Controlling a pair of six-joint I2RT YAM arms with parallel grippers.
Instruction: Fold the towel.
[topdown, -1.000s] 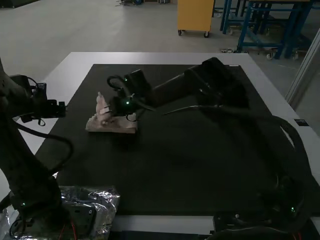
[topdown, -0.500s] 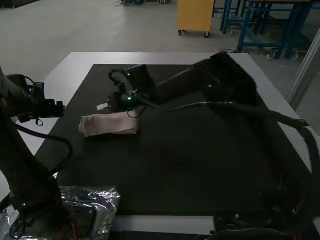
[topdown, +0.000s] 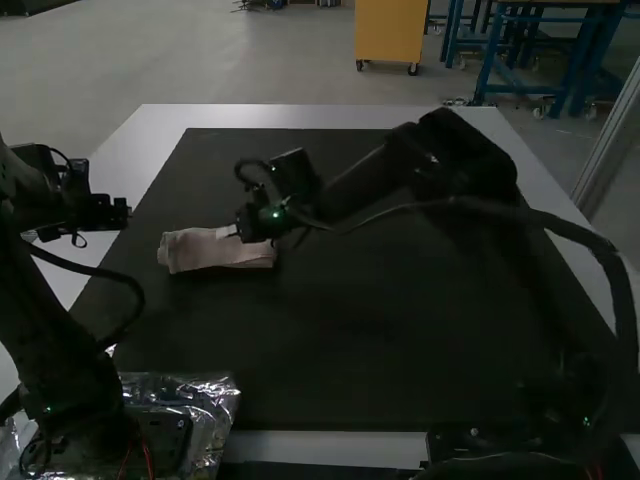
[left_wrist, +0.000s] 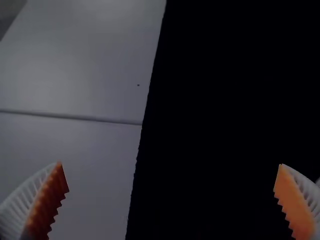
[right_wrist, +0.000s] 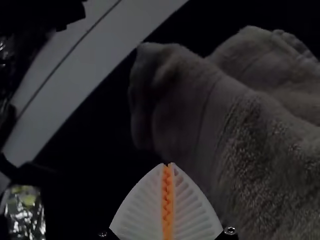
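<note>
The towel (topdown: 205, 252) lies as a narrow folded strip toward the left of the dark mat (topdown: 350, 330). Its raised peak has just dropped flat, so this fold looks nearly finished. The right arm (topdown: 365, 188) has drawn back slightly, its jaws closed on nothing, near the cloth. The left arm (topdown: 45, 330) has its jaws wide apart and empty. Beneath the mat is a pale worktop (topdown: 320, 116).

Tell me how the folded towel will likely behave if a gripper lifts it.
The towel will probably be floppy, as its soft folds bulge in rounded bends. Its fuzzy nap suggests it shouldn't slip easily. Lying in layers, it may well open up if only the top one is pinched.
</note>
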